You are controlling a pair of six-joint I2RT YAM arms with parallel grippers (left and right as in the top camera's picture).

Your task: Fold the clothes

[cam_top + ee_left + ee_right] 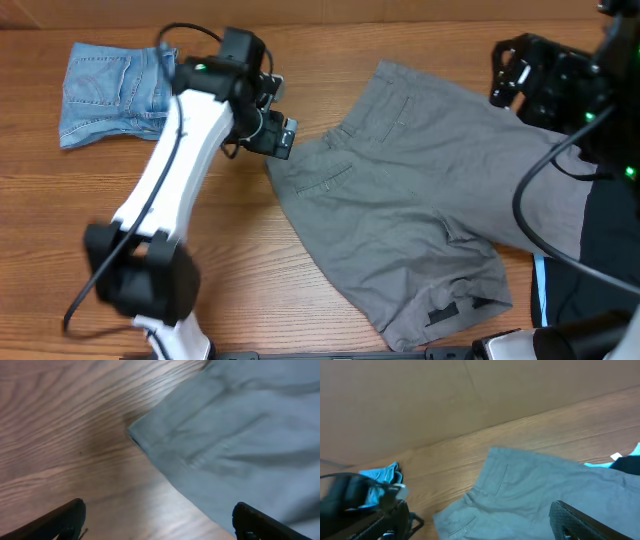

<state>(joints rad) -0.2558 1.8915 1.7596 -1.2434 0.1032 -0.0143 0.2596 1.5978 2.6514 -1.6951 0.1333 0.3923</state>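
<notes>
My left gripper (pixel 160 514) hangs spread over the grey shorts (pixel 240 435) corner; closing shallow could pinch just 1 layer.

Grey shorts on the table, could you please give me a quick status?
Left gripper open over grey shorts corner. Right gripper open, empty. Shorts spread, unfolded. Nothing obstructing.

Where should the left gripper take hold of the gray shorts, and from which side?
The corner of the shorts nearest the left gripper. It lies flat, jutting onto bare table, so probably come down from that wood side, one finger sliding under the edge.
</notes>
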